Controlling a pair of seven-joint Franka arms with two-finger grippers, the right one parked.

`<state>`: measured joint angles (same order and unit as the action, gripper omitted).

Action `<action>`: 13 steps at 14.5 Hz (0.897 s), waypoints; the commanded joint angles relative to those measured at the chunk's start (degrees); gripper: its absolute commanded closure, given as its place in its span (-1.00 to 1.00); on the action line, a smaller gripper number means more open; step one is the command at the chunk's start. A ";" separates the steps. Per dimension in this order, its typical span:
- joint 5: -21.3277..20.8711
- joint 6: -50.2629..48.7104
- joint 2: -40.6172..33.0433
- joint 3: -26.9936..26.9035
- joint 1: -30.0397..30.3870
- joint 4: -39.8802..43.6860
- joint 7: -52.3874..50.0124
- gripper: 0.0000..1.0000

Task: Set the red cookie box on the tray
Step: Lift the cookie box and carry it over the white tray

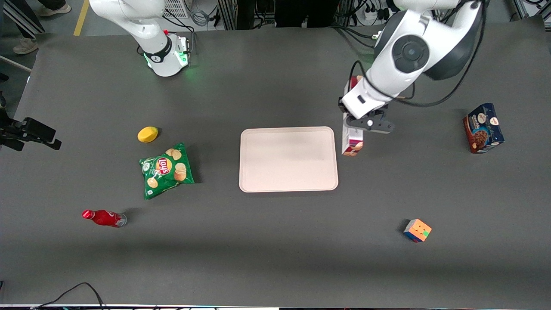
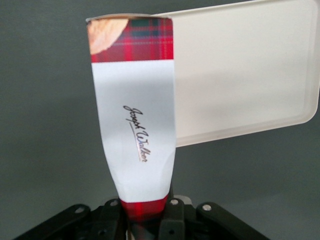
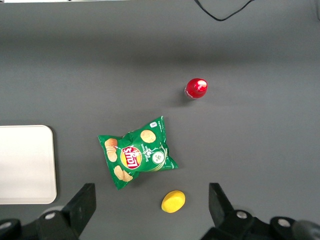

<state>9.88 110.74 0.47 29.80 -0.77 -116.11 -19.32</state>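
Nearest the front camera: a puzzle cube [image 1: 417, 230] with an orange face toward the working arm's end of the table, and a red bottle [image 1: 103, 218] standing upright toward the parked arm's end. Farther from the camera, a green chip bag [image 1: 166, 170] reads "Lay's" in a red-and-yellow logo, with a yellow lemon [image 1: 147, 134] just beside it. The tray [image 1: 288, 159] sits mid-table, pale pinkish-cream, rounded corners, low rim. The red cookie box [image 2: 136, 120] is just beside the tray's edge on the working arm's side, not on the tray: dark-red plaid ends, a white side panel with script reading "Joseph Walker" (as best it reads) and a cookie picture at one corner. The gripper [image 1: 360, 122] is closed on the red cookie box, fingers [image 2: 172, 220] pinching its narrow plaid end; the box juts from the jaws toward the front camera. A blue box [image 1: 483, 128] with chocolate cookie pictures stands well apart near the working arm's end; its lettering is too small to read.
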 commanded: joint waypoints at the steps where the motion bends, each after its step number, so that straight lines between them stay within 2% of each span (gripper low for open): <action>1: -1.09 5.08 6.81 0.61 -0.99 2.03 -6.50 0.95; 7: -14.00 16.25 17.88 4.91 -1.78 1.94 -21.63 0.94; 13: -15.42 21.89 23.61 5.00 -2.13 1.77 -21.99 0.91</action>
<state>-3.93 131.72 22.43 34.74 -2.35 -115.81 -39.46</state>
